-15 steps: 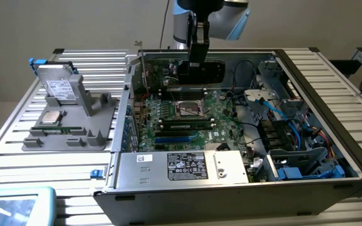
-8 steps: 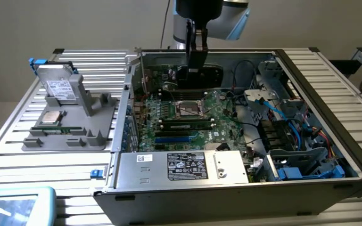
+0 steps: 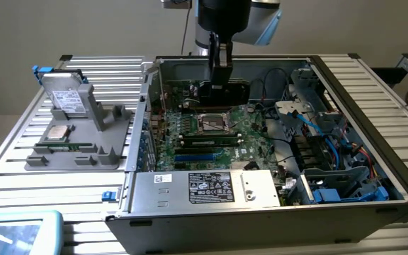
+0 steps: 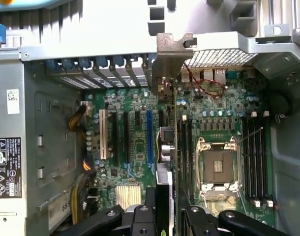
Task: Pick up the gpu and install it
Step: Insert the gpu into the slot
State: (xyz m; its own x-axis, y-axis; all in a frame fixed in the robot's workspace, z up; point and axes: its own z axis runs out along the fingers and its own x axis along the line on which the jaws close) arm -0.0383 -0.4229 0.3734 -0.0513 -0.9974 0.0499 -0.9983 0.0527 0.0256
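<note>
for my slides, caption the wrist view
gripper holds the gpu edge-on over the motherboard in the open computer case

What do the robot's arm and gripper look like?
The arm has a black cylindrical wrist section against a silver-grey joint with a pale blue cap. A thin dark cable runs beside it. The gripper is black, with slim flat fingers and linkages with round bolt heads.

- The open dark metal computer case [image 3: 261,228] is taken in whole from above, at some distance, in the exterior view.
- The green motherboard [image 4: 135,147] is looked down on closely from just behind the gripper [image 4: 165,206] in the wrist view.
- The motherboard is shared by both views.
</note>
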